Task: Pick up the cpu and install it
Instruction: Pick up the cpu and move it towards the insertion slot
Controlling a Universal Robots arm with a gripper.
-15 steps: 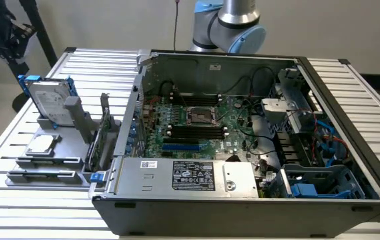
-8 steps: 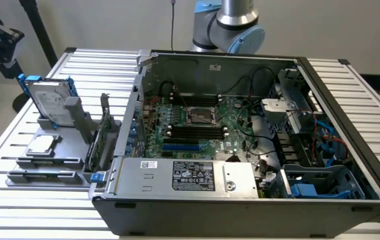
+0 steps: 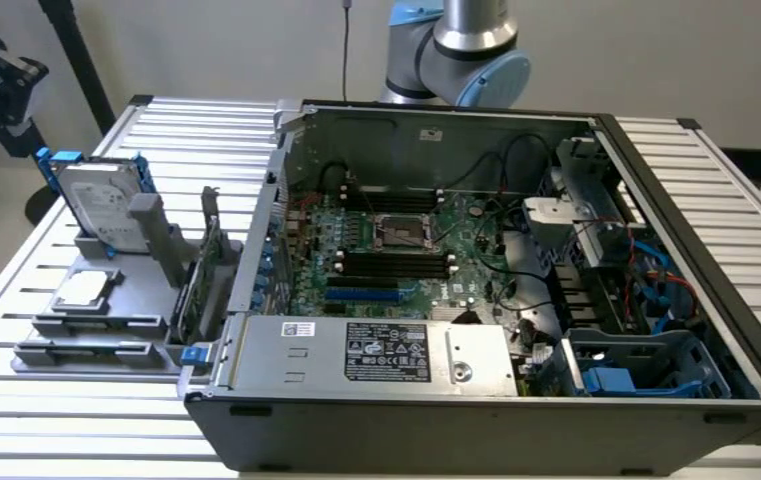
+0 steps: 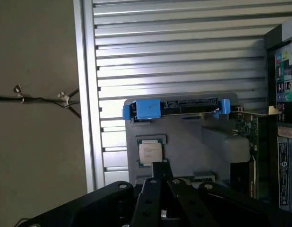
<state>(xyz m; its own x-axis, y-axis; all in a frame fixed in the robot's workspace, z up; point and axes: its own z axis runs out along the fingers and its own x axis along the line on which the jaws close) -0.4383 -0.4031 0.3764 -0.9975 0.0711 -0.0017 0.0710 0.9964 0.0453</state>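
The cpu [image 3: 83, 289], a small square chip with a silver top, lies flat in a grey fixture [image 3: 100, 325] on the slatted table, at the exterior view's left of the open computer case. In the wrist view the cpu [image 4: 150, 152] sits in its recess just beyond my gripper [image 4: 161, 165], which hovers above it without touching. The black fingers [image 4: 158, 166] meet at the tip, shut with nothing between them. The dark metal-framed socket [image 3: 404, 232] sits in the middle of the green motherboard inside the case.
A large silver hard drive in a blue frame [image 3: 103, 205] stands upright behind the cpu on the same fixture; its blue top edge [image 4: 176, 108] lies beyond the chip. A green card [image 3: 200, 285] stands beside the case wall. The power supply [image 3: 367, 350] and cables fill the case.
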